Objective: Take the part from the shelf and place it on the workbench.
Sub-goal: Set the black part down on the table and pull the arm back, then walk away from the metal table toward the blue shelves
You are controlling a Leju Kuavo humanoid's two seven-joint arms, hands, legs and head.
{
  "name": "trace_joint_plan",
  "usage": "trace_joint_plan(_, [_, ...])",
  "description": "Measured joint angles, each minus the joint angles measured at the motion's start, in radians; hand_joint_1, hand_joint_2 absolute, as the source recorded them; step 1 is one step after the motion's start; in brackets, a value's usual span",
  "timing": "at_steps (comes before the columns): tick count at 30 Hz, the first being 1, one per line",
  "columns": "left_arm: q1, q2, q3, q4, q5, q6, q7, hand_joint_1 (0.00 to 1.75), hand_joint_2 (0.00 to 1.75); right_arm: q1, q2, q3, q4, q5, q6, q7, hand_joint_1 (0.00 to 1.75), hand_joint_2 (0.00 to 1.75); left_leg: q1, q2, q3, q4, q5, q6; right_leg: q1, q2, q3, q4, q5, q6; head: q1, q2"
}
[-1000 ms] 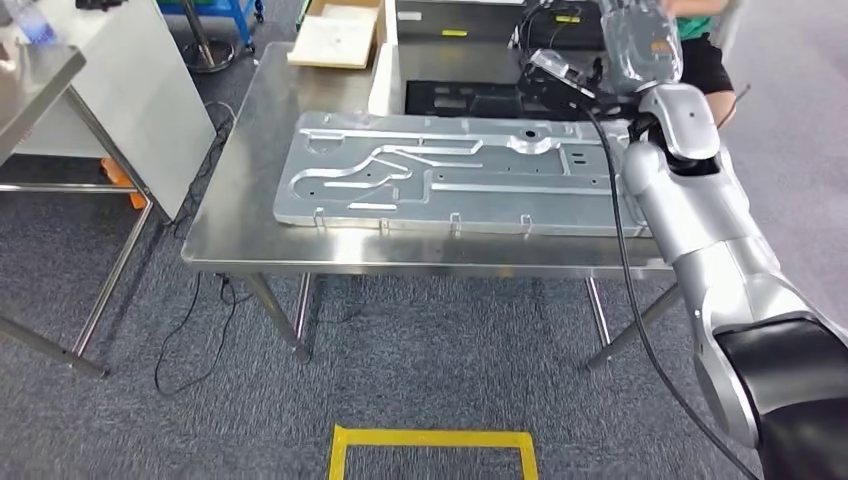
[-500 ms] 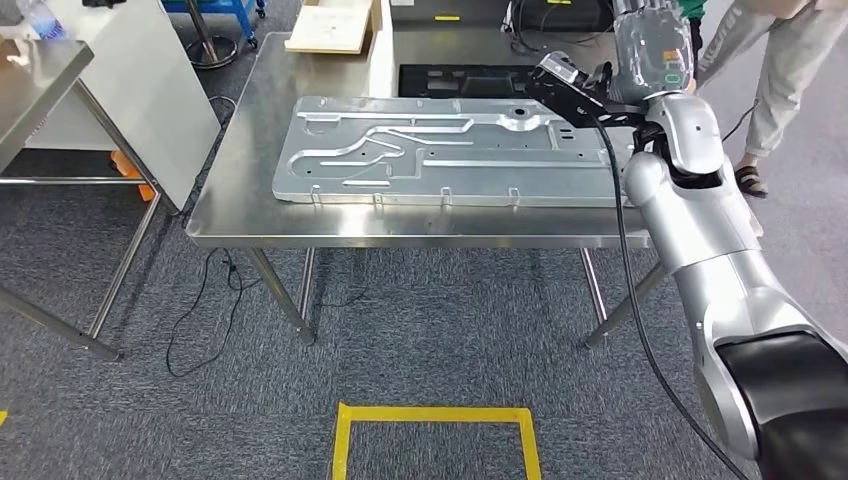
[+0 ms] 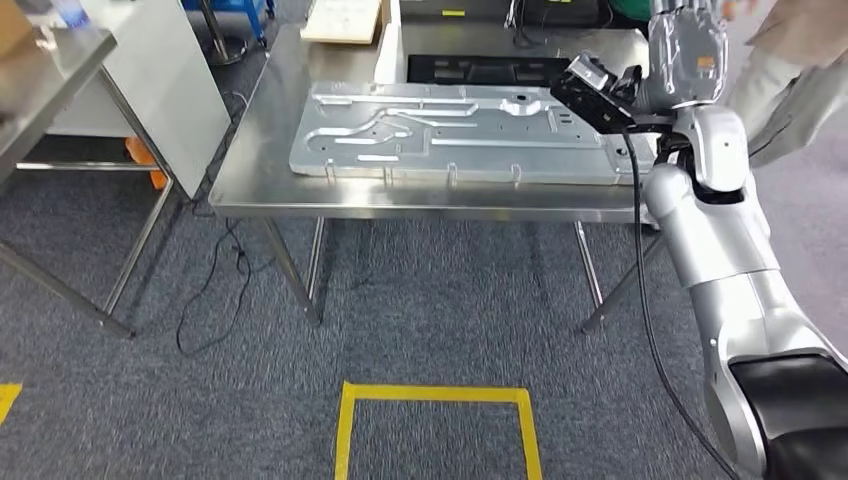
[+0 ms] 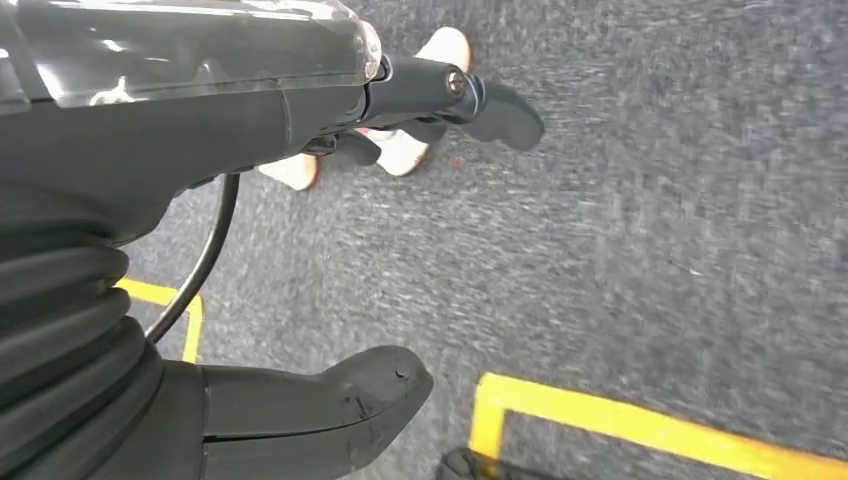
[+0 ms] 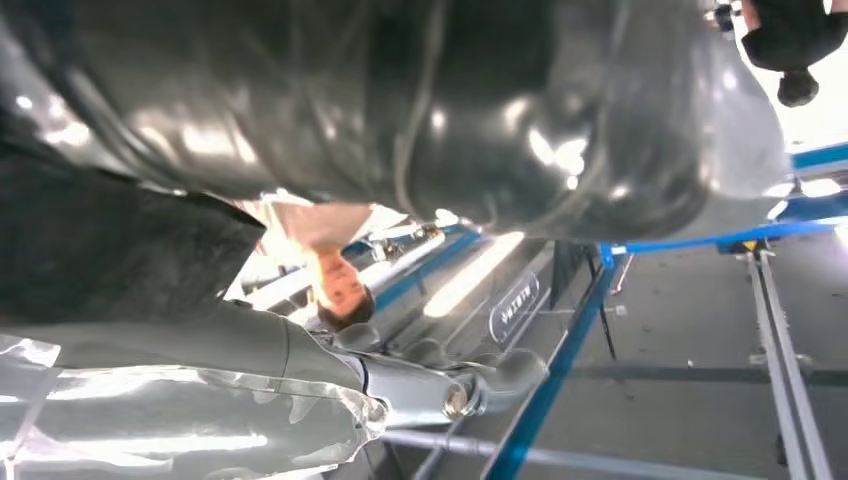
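My right hand [image 3: 686, 50] is raised above the far right end of the steel workbench [image 3: 300, 190], its back toward me. In the right wrist view the large dark glossy shape is that hand's own plastic-wrapped thumb, close to the camera, with the fingers [image 5: 480, 385] stretched under it. A long stamped metal panel [image 3: 450, 130] lies flat on the bench. My left hand [image 4: 200, 120] hangs over grey carpet with fingers and thumb apart, holding nothing.
A person [image 3: 800, 60] stands close beyond the bench's right end. A black tray [image 3: 480, 68] and a cardboard box [image 3: 345, 18] sit at the back. Another steel table [image 3: 40, 60] stands at the left. A yellow tape square [image 3: 435, 395] marks the floor.
The whole picture has shifted, so the camera moved: the bench now sits higher and looks smaller. My right arm stays raised. The person has come closer on the right.
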Motion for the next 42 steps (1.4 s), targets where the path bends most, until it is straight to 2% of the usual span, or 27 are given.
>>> trace_joint_plan(2, [-0.001, 0.000, 0.000, 0.000, 0.000, 0.000, 0.000, 0.00, 1.75, 0.002, -0.008, -0.004, -0.002, 0.000, -0.001, 0.000, 0.00, 0.00, 0.001, 0.004, -0.029, -0.004, 0.028, 0.008, -0.005, 0.003, -0.028, 0.110, -0.110, 0.009, 0.000, 0.000])
trace_joint_plan(3, [-0.001, 0.000, 0.000, 0.000, 0.000, 0.000, 0.000, 0.00, 1.75, 0.004, -0.009, -0.004, -0.002, 0.000, -0.001, 0.000, 0.00, 0.00, 0.001, 0.006, -0.045, -0.003, 0.041, 0.009, -0.007, 0.003, -0.041, 0.178, -0.150, 0.013, 0.000, 0.000])
trace_joint_plan(4, [-0.001, 0.000, 0.000, 0.000, 0.000, 0.000, 0.000, 0.00, 1.75, 0.008, -0.010, -0.005, -0.002, 0.000, -0.001, 0.000, 0.00, 0.00, 0.001, 0.007, -0.061, -0.003, 0.054, 0.007, -0.009, 0.003, -0.045, 0.235, -0.165, 0.017, 0.000, 0.000])
trace_joint_plan(6, [-0.001, 0.000, 0.000, 0.000, 0.000, -0.001, -0.001, 0.00, 1.75, 0.015, -0.011, -0.005, -0.003, 0.000, -0.001, 0.000, 0.00, 0.00, 0.001, 0.009, -0.095, -0.001, 0.079, 0.002, -0.015, 0.003, -0.013, 0.265, -0.133, 0.023, 0.000, 0.000])
trace_joint_plan(8, [-0.001, 0.000, 0.000, 0.000, 0.001, -0.002, -0.002, 0.00, 1.75, 0.017, -0.015, -0.007, -0.011, 0.000, -0.002, -0.003, 0.00, 0.00, 0.001, 0.009, -0.124, 0.005, 0.101, -0.006, -0.021, 0.003, 0.093, 0.158, -0.098, 0.025, 0.000, 0.000])
trace_joint_plan(10, [-0.001, 0.000, 0.000, 0.000, 0.001, -0.004, -0.005, 0.00, 1.75, 0.018, -0.020, -0.011, -0.028, -0.002, -0.004, -0.008, 0.00, 0.00, -0.001, 0.007, -0.144, 0.010, 0.122, -0.018, -0.019, 0.004, 0.201, 0.007, -0.125, 0.020, -0.001, 0.000])
trace_joint_plan(11, [-0.001, 0.000, 0.000, 0.000, 0.001, -0.005, -0.006, 0.00, 1.75, 0.019, -0.023, -0.013, -0.035, -0.004, -0.004, -0.010, 0.00, 0.00, -0.001, 0.006, -0.150, 0.009, 0.133, -0.024, -0.015, 0.004, 0.226, -0.036, -0.141, 0.015, -0.001, 0.000])
trace_joint_plan(13, [0.002, 0.000, 0.000, 0.000, 0.002, -0.008, -0.008, 0.00, 1.75, 0.027, -0.027, -0.017, -0.045, -0.009, -0.001, -0.012, 0.00, 0.00, 0.003, 0.005, -0.157, 0.001, 0.154, -0.037, -0.010, 0.002, 0.220, -0.060, -0.136, 0.001, -0.001, 0.000])
trace_joint_plan(14, [0.005, 0.000, 0.000, 0.000, 0.003, -0.010, -0.009, 0.00, 1.75, 0.033, -0.029, -0.019, -0.050, -0.012, 0.003, -0.013, 0.00, 0.00, 0.005, 0.004, -0.164, 0.006, 0.144, -0.043, -0.010, 0.000, 0.211, -0.061, -0.124, -0.009, -0.001, 0.000])
trace_joint_plan(16, [0.011, -0.001, 0.000, 0.000, 0.004, -0.013, -0.010, 0.00, 1.75, 0.047, -0.031, -0.022, -0.068, -0.017, 0.014, -0.013, 0.00, 0.00, 0.009, 0.004, -0.191, 0.070, 0.062, -0.050, -0.011, -0.004, 0.187, -0.063, -0.099, -0.027, -0.001, 0.000])
trace_joint_plan(18, [0.013, -0.002, 0.000, 0.000, 0.004, -0.014, -0.010, 0.00, 1.75, 0.060, -0.034, -0.025, -0.090, -0.019, 0.023, -0.012, 0.00, 0.00, 0.010, 0.004, -0.223, 0.204, -0.045, -0.054, -0.007, -0.004, 0.157, -0.061, -0.074, -0.036, -0.001, 0.000])
trace_joint_plan(19, [0.013, -0.002, 0.000, 0.000, 0.004, -0.014, -0.010, 0.00, 1.75, 0.066, -0.035, -0.027, -0.098, -0.019, 0.027, -0.011, 0.00, 0.00, 0.010, 0.003, -0.230, 0.267, -0.070, -0.054, -0.004, -0.004, 0.141, -0.060, -0.061, -0.037, -0.001, 0.000])
trace_joint_plan(20, [0.012, -0.002, 0.000, 0.000, 0.004, -0.014, -0.009, 0.00, 1.75, 0.074, -0.036, -0.028, -0.105, -0.020, 0.031, -0.010, 0.00, 0.00, 0.009, 0.003, -0.226, 0.308, -0.070, -0.053, -0.001, -0.003, 0.124, -0.058, -0.049, -0.037, -0.001, 0.000])
trace_joint_plan(21, [0.012, -0.002, 0.000, 0.000, 0.003, -0.014, -0.009, 0.00, 1.75, 0.082, -0.038, -0.030, -0.111, -0.020, 0.034, -0.009, 0.00, 0.00, 0.009, 0.003, -0.205, 0.317, -0.051, -0.051, 0.001, -0.003, 0.107, -0.055, -0.038, -0.036, -0.001, 0.000])
trace_joint_plan(22, [0.011, -0.001, 0.000, 0.000, 0.003, -0.014, -0.007, 0.00, 1.75, 0.089, -0.041, -0.032, -0.115, -0.020, 0.036, -0.010, 0.00, 0.00, 0.007, 0.003, -0.167, 0.290, -0.025, -0.047, 0.002, -0.003, 0.091, -0.051, -0.028, -0.035, -0.001, 0.000])
trace_joint_plan(24, [0.010, -0.001, -0.001, 0.000, 0.001, -0.014, -0.005, 0.00, 1.75, 0.097, -0.046, -0.038, -0.123, -0.020, 0.038, -0.010, 0.00, 0.00, 0.002, 0.003, -0.056, 0.159, -0.013, -0.036, 0.003, -0.003, 0.066, -0.040, -0.013, -0.028, -0.001, 0.000])
trace_joint_plan(26, [0.006, -0.001, -0.001, 0.000, -0.001, -0.014, -0.005, 0.00, 1.75, 0.098, -0.049, -0.044, -0.128, -0.018, 0.039, -0.010, 0.00, 0.00, -0.005, 0.002, 0.023, 0.040, -0.045, -0.027, 0.004, -0.005, 0.051, -0.034, 0.003, -0.018, -0.001, 0.000])
trace_joint_plan(28, [0.005, -0.001, -0.001, 0.000, -0.002, -0.016, -0.007, 0.00, 1.75, 0.100, -0.051, -0.047, -0.131, -0.018, 0.040, -0.010, 0.00, 0.00, -0.007, 0.003, 0.033, 0.002, -0.050, -0.016, 0.004, -0.007, 0.047, -0.039, 0.022, -0.005, -0.001, 0.000])
trace_joint_plan(30, [0.005, -0.003, -0.002, 0.000, -0.002, -0.017, -0.009, 0.00, 1.75, 0.100, -0.052, -0.049, -0.131, -0.018, 0.044, -0.012, 0.00, 0.00, -0.004, 0.007, 0.019, -0.007, -0.025, 0.001, 0.002, -0.003, 0.035, -0.027, 0.001, 0.005, 0.000, 0.000])
trace_joint_plan(32, [0.004, -0.004, -0.004, 0.000, -0.002, -0.018, -0.011, 0.00, 1.75, 0.099, -0.053, -0.051, -0.129, -0.018, 0.047, -0.013, 0.00, 0.87, -0.002, 0.010, -0.004, -0.013, 0.003, 0.014, -0.003, 0.001, 0.007, 0.057, -0.091, 0.013, 0.000, 0.000])
trace_joint_plan(34, [0.003, -0.004, -0.006, 0.000, -0.002, -0.018, -0.013, 0.00, 1.75, 0.101, -0.054, -0.051, -0.128, -0.018, 0.048, -0.013, 0.00, 1.75, -0.003, 0.011, -0.035, -0.011, 0.027, 0.017, -0.006, 0.002, -0.019, 0.186, -0.172, 0.021, 0.001, 0.000])
trace_joint_plan(35, [0.003, -0.004, -0.006, 0.000, -0.002, -0.018, -0.013, 0.00, 1.75, 0.102, -0.054, -0.051, -0.127, -0.018, 0.048, -0.013, 0.00, 1.75, -0.004, 0.011, -0.050, -0.009, 0.039, 0.016, -0.008, 0.002, -0.021, 0.230, -0.179, 0.024, 0.001, 0.000])
trace_joint_plan(36, [0.004, -0.004, -0.007, 0.000, -0.002, -0.019, -0.013, 0.00, 1.75, 0.103, -0.054, -0.051, -0.127, -0.017, 0.048, -0.013, 0.00, 1.75, -0.004, 0.011, -0.067, -0.006, 0.049, 0.014, -0.010, 0.002, -0.008, 0.244, -0.165, 0.026, 0.001, 0.000])
trace_joint_plan(37, [0.004, -0.005, -0.007, 0.000, -0.002, -0.019, -0.013, 0.00, 1.75, 0.103, -0.054, -0.051, -0.126, -0.017, 0.048, -0.013, 0.00, 1.75, -0.004, 0.011, -0.082, -0.002, 0.059, 0.011, -0.012, 0.002, 0.024, 0.222, -0.138, 0.027, 0.000, 0.000])
trace_joint_plan(38, [0.003, -0.005, -0.007, 0.000, -0.002, -0.019, -0.014, 0.00, 1.75, 0.101, -0.054, -0.051, -0.126, -0.017, 0.048, -0.014, 0.00, 1.75, -0.003, 0.011, -0.096, 0.003, 0.068, 0.008, -0.014, 0.002, 0.072, 0.168, -0.115, 0.026, 0.000, 0.000])
trace_joint_plan(40, [0.003, -0.005, -0.008, 0.000, -0.002, -0.019, -0.015, 0.00, 1.75, 0.096, -0.054, -0.051, -0.127, -0.017, 0.048, -0.017, 0.00, 1.75, -0.006, 0.008, -0.119, 0.014, 0.084, -0.002, -0.011, 0.002, 0.181, 0.024, -0.117, 0.020, 0.000, 0.000])
trace_joint_plan(42, [0.003, -0.005, -0.008, 0.000, -0.002, -0.019, -0.015, 0.00, 1.75, 0.092, -0.054, -0.052, -0.127, -0.017, 0.048, -0.020, 0.00, 1.75, -0.006, 0.007, -0.129, 0.015, 0.102, -0.014, -0.004, 0.002, 0.225, -0.053, -0.139, 0.007, 0.000, 0.000])
